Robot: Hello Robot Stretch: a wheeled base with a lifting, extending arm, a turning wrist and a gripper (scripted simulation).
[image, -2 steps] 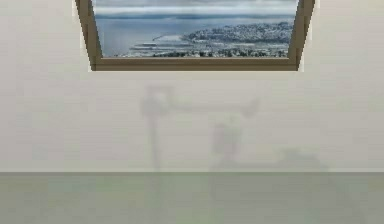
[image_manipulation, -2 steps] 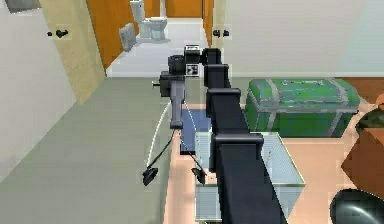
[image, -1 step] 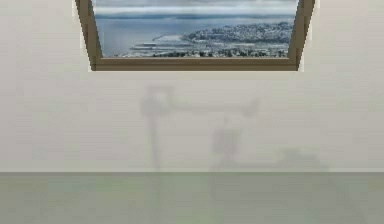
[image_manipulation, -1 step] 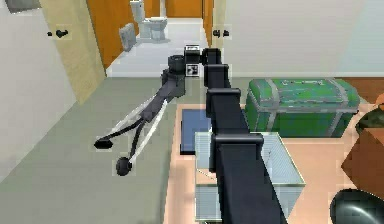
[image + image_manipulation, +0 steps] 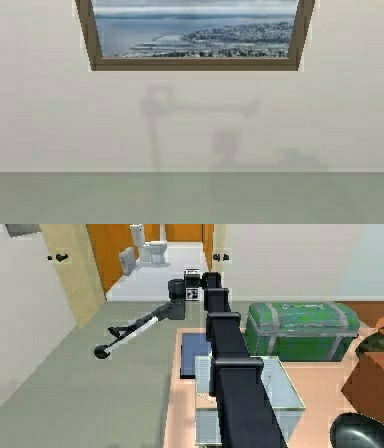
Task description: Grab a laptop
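A flat blue panel with a dark frame, shaped like a laptop, lies on a pale wooden table, and the arm hides its right part. The dark arm rises across the table to two white marked squares. From there the gripper slants down to the left, beyond the table's left edge. Behind its far end there is bare grey floor, and it holds nothing.
A clear box sits on the table beside the arm. A green chest stands to the right, with a brown thing and a dark round thing nearer. Far off are orange doors and a toilet. Ahead, a framed window is in the wall.
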